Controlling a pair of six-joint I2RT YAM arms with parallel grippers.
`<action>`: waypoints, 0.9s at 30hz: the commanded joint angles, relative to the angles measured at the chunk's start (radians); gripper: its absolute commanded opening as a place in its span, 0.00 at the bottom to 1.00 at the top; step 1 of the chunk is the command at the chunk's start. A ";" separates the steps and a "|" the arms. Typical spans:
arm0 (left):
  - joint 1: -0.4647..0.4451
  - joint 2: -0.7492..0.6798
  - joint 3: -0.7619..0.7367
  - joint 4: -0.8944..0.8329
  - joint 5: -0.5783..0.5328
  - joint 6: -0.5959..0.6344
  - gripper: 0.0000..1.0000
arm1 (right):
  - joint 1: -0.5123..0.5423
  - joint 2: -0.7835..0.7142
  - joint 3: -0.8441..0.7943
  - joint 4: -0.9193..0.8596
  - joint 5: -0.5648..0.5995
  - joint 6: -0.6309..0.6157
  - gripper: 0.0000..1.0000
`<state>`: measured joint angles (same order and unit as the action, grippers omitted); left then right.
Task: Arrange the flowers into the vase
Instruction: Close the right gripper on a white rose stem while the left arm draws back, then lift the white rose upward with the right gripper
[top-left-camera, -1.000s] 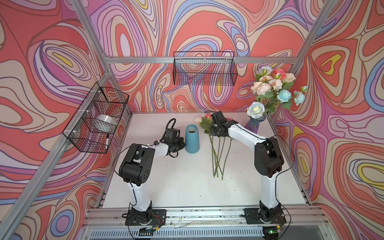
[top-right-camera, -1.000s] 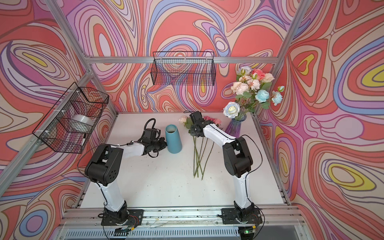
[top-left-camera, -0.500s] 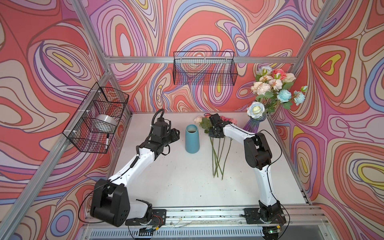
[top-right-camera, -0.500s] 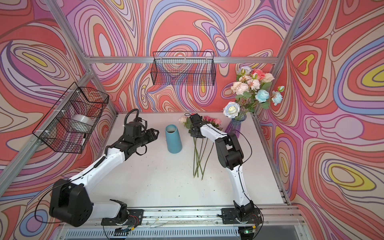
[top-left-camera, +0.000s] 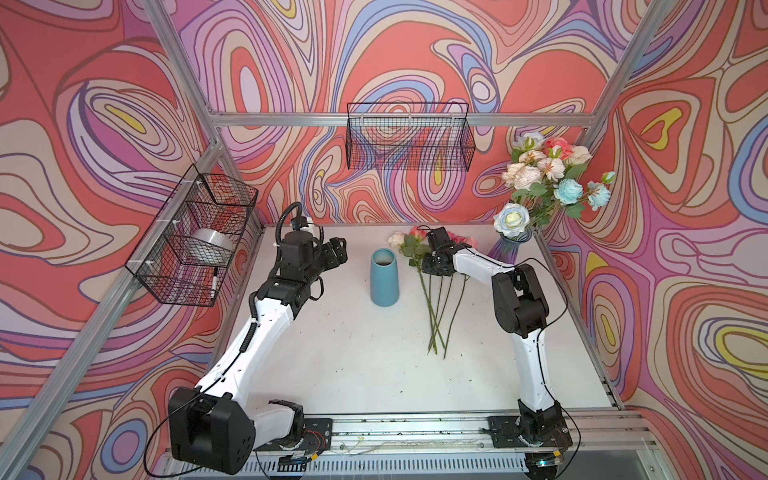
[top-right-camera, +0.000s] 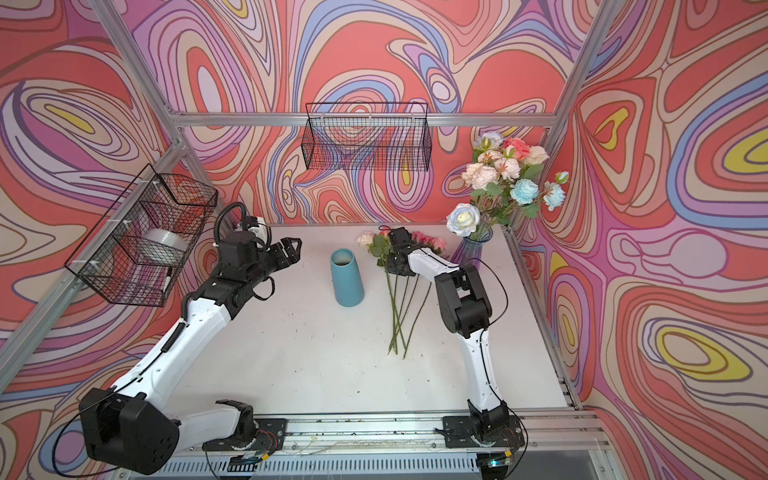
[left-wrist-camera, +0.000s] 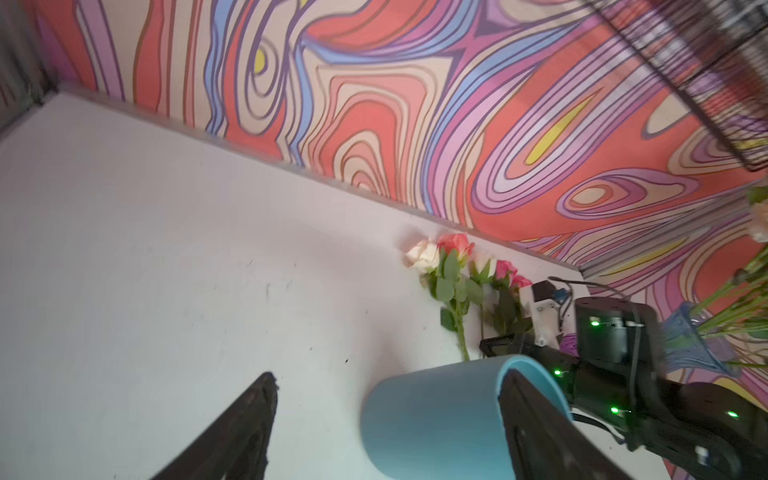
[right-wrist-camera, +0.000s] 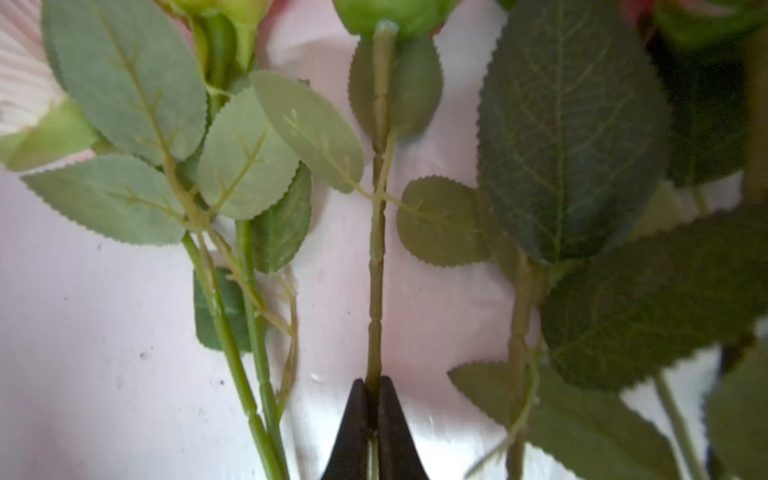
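Swirly pink and red walls surround the white tabletop (top-left-camera: 353, 353). On the left, the left gripper (top-left-camera: 341, 250) hangs with jaws spread, near the upright teal conical vase (top-left-camera: 384, 278). Beside it, loose pink and cream roses (top-left-camera: 411, 250) lie flat; the right gripper (right-wrist-camera: 372, 386) pinches one green stem (right-wrist-camera: 376, 291). Far right, a purple glass vase (top-left-camera: 510, 251) holds a mixed bouquet (top-left-camera: 548, 178).

Swirl-patterned walls (top-left-camera: 415, 50) enclose scuffed white table (top-left-camera: 353, 374). Black wire basket (top-left-camera: 409, 137) hangs on back rail (top-left-camera: 291, 119); side basket (top-left-camera: 187, 286) holds silver tape roll (top-left-camera: 210, 245).
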<state>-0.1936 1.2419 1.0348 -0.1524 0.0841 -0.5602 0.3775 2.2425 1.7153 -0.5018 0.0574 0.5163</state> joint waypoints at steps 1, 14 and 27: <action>0.001 -0.066 -0.020 0.072 0.071 -0.076 0.83 | 0.018 -0.144 -0.049 0.046 -0.026 0.006 0.00; 0.002 -0.135 -0.067 0.161 0.133 -0.114 0.82 | 0.221 -0.554 -0.287 0.236 0.243 -0.129 0.00; 0.002 -0.154 -0.125 0.308 0.219 -0.155 0.82 | 0.444 -0.798 -0.459 0.767 0.359 -0.437 0.00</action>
<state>-0.1905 1.1103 0.9283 0.0647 0.2493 -0.6872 0.8066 1.4601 1.2400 0.0681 0.3630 0.2031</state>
